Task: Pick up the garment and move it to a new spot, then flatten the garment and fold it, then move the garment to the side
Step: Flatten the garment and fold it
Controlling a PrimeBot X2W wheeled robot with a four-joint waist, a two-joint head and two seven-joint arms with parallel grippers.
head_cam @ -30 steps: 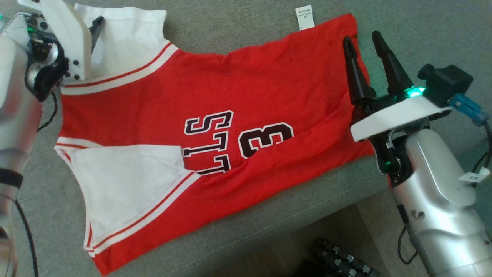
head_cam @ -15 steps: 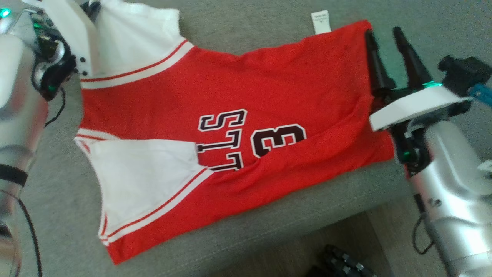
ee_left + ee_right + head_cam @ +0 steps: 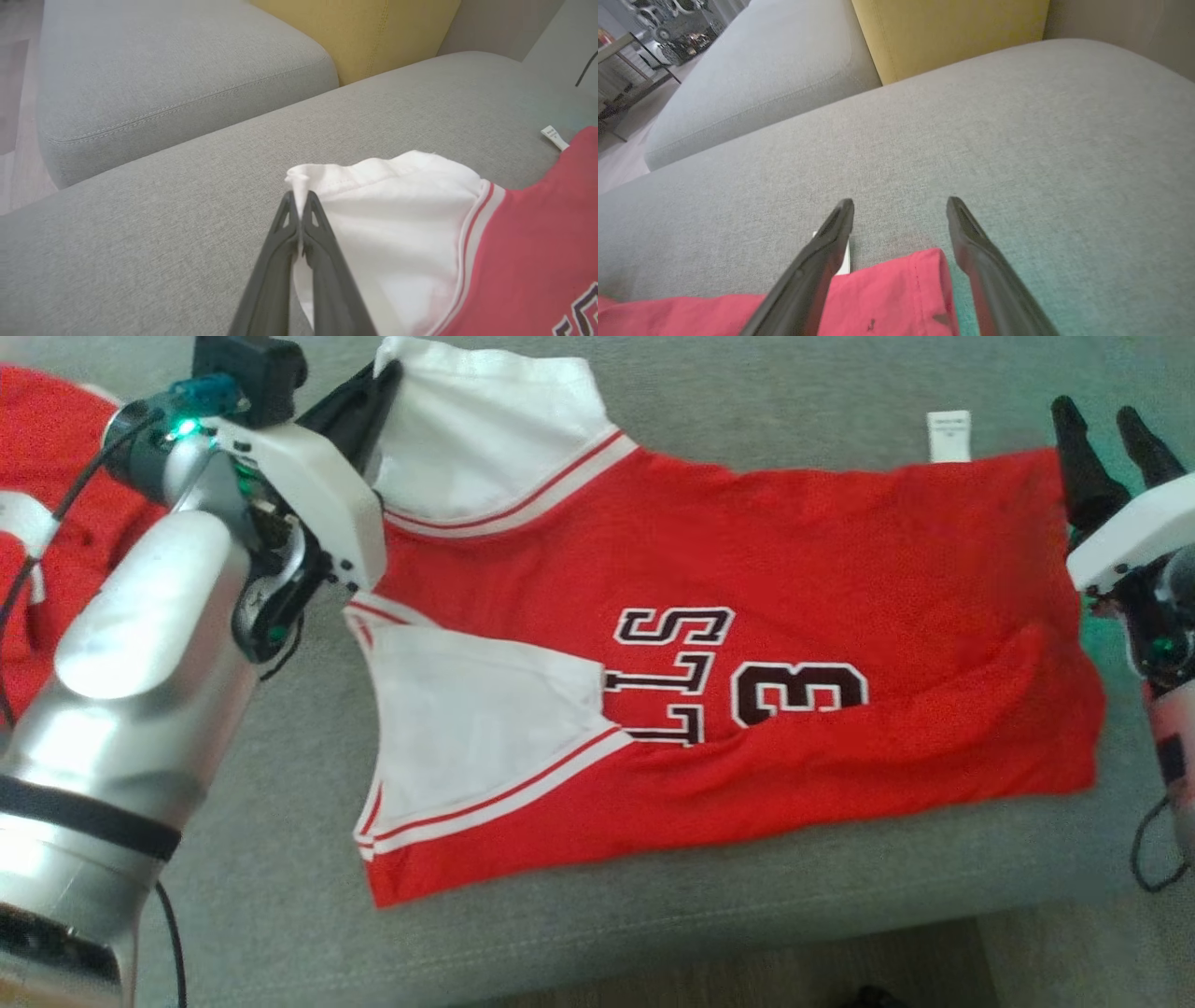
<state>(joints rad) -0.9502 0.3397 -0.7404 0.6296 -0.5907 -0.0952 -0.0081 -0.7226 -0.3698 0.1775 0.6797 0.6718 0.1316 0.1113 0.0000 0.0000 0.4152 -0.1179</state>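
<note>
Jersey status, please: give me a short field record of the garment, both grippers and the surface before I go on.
garment: red and white jersey, spread fairly flat, lettering up
surface: grey cushion
left gripper: shut on the far white sleeve corner
right gripper: open, fingers straddling the red hem corner, not gripping
near white sleeve: laid over part of the lettering
tag: white, sticking out past the far edge
</note>
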